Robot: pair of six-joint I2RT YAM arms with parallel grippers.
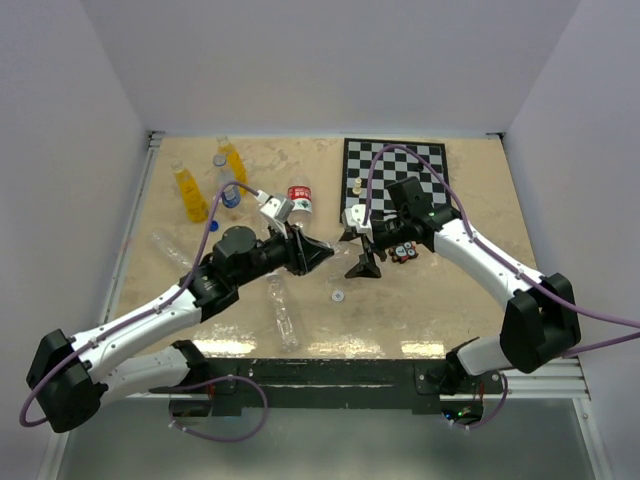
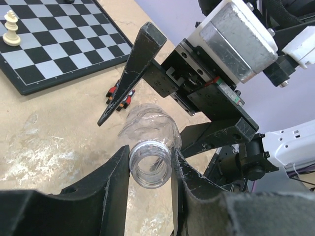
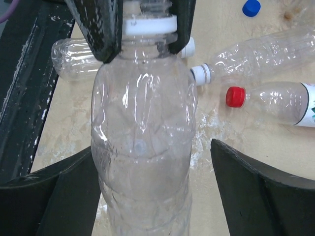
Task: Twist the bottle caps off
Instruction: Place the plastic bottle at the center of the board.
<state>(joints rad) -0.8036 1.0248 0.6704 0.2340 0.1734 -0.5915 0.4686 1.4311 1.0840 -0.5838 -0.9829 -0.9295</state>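
Note:
A clear unlabelled bottle (image 2: 147, 123) hangs above the table between my two grippers. My left gripper (image 2: 150, 153) is shut on its neck, just below the open mouth, which has no cap on it. In the right wrist view the bottle's body (image 3: 142, 147) fills the gap of my right gripper (image 3: 152, 147), whose jaws stand open, the right finger well clear of it. A small white cap (image 1: 337, 295) lies on the table below the grippers (image 1: 340, 256). A blue cap (image 3: 251, 7) lies farther off. Two orange bottles (image 1: 188, 192) and a blue-labelled one (image 1: 228, 192) stand at the back left.
A chessboard (image 1: 395, 170) with a few pieces lies at the back right. A red-capped labelled bottle (image 3: 275, 101) and white-capped clear bottles (image 3: 256, 54) lie on the table under the arms. Another clear bottle (image 1: 283, 312) lies near the front edge.

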